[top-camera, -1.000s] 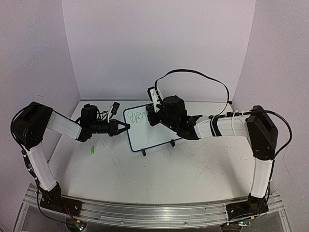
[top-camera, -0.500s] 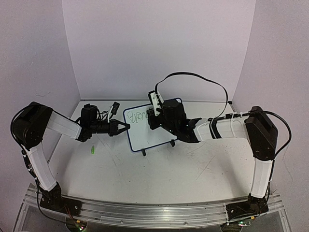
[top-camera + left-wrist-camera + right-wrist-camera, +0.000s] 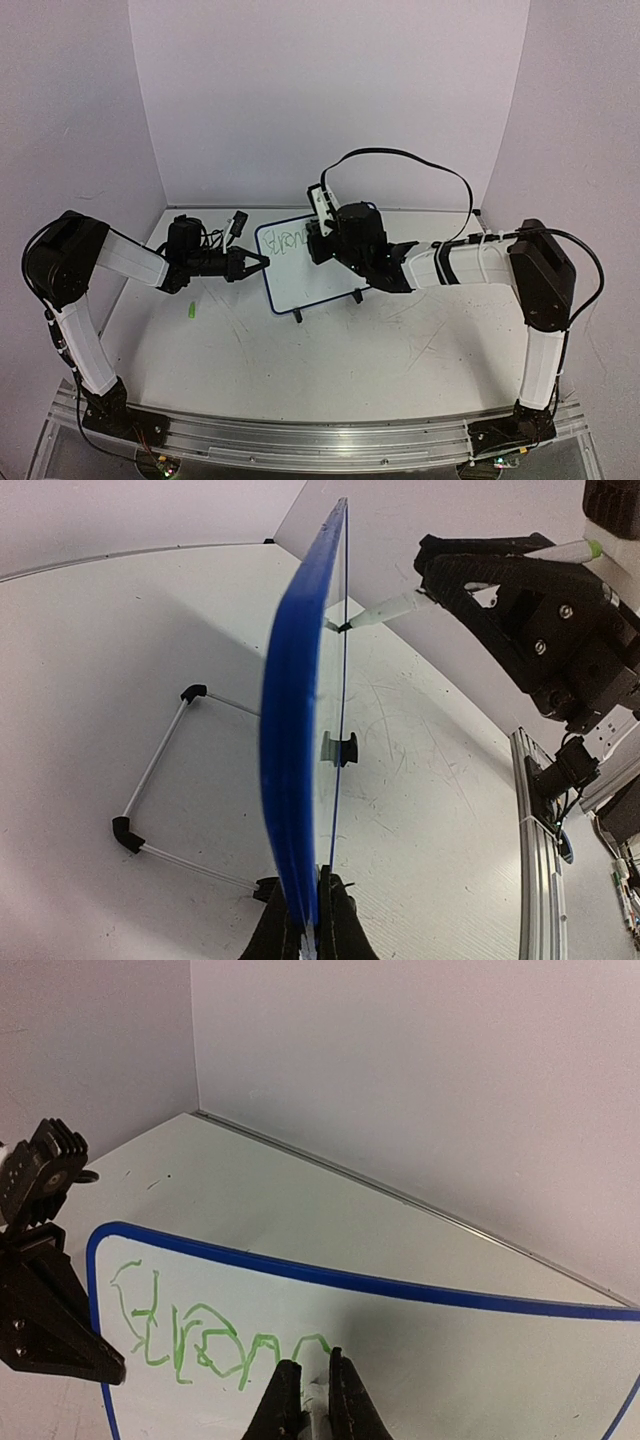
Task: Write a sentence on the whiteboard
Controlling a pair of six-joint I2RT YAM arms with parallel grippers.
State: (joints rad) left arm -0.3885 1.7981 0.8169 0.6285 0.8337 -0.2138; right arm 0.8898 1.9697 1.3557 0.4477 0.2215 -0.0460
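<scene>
Whiteboard [image 3: 303, 282] stands on edge mid-desk [image 3: 330, 365], blue frame, its black clip feet [image 3: 296, 316] down on the surface. Left pincer [image 3: 308, 890] is clamped tight on the board's left edge, fingers one on each face, board seen edge-on from that wrist. Right pincer [image 3: 312, 1365] is closed on a slim white pen [image 3: 392, 607]. The pen is held roughly square to the writing face with its tip touching the board, and its green end sticks out behind the fingers. The sentence [image 3: 200, 1338] so far is one line of thin green letters across the upper left of the board, reading roughly "Strono", last letters just beside the pen tip. Rest of the writing face is blank white. The right arm reaches over from the right and covers the board's upper right corner in the top view. A small green object [image 3: 188, 312] lies on the desk left of the board, near the left arm, touching nothing.
</scene>
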